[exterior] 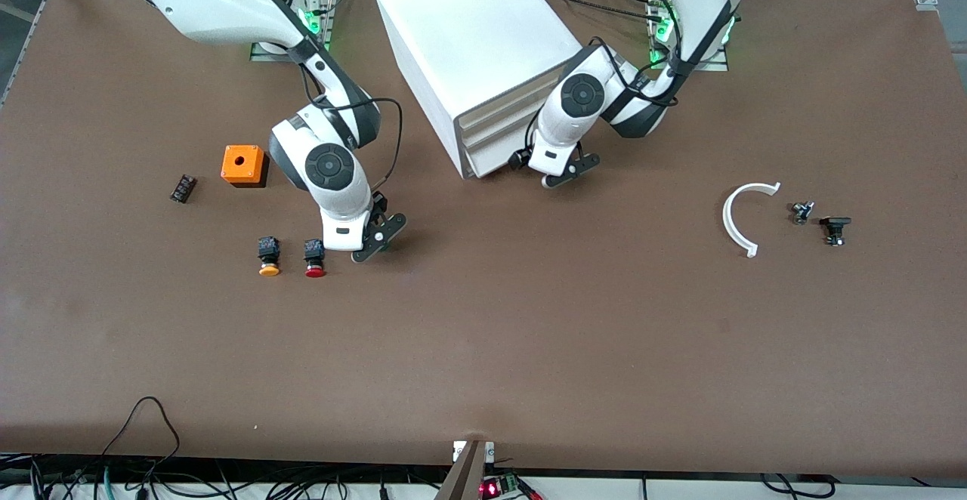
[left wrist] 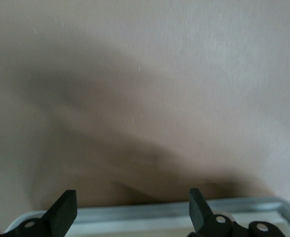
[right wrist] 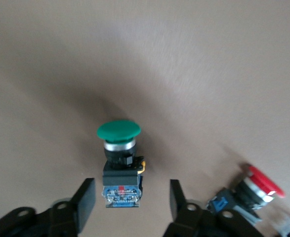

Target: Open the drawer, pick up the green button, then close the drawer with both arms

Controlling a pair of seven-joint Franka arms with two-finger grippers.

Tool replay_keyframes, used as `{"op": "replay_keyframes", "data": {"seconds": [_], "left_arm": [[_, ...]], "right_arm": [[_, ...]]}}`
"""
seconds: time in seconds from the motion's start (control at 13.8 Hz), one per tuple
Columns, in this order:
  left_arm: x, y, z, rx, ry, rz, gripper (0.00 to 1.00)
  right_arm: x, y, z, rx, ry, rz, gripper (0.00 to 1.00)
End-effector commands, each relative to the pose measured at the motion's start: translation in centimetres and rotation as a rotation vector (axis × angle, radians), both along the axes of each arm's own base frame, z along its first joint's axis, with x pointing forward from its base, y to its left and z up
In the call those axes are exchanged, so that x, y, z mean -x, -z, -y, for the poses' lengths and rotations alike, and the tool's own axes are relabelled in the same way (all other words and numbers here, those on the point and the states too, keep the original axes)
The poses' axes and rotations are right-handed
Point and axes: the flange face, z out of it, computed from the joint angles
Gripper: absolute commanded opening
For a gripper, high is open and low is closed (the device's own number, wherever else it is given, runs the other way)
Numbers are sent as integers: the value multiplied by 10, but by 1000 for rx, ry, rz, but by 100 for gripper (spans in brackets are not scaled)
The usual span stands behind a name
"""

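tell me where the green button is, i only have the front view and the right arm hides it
Observer: The green button lies on the table between the right gripper's open fingers, not gripped.
Operator: which way is it lying
Observer: On its side, with the cap pointing away from the gripper.
Operator: and the left gripper
Observer: The left gripper is open, close to a pale rim, seemingly the cabinet's.

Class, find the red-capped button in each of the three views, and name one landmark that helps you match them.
Front view: the red-capped button lies on the table, between the orange-capped button and the right gripper.
Left wrist view: not in it.
Right wrist view: the red-capped button shows beside one gripper finger.
Shared landmark: the right gripper.
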Motion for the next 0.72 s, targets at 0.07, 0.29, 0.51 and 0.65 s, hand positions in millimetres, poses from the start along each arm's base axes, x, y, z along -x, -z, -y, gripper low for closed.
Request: {"op": "replay_keyframes", "data": {"seconds": [0.07,0.29,0.51,0.65], "left_arm": [[30,-18,17,5,52,-13,100],[29,-21,16,2,60,-14,100],[-42,-66,-28,31,-8,108,100],[-104,-105,-93,45,19,204,100]], "right_arm": [[-9,-75,-12,-31,13,104,100],[-28,-150,-22,-73,98,64,100],[-36,-215,-18,-104,179,33,100],[-48,-244,8,-92,274,50,100]]}}
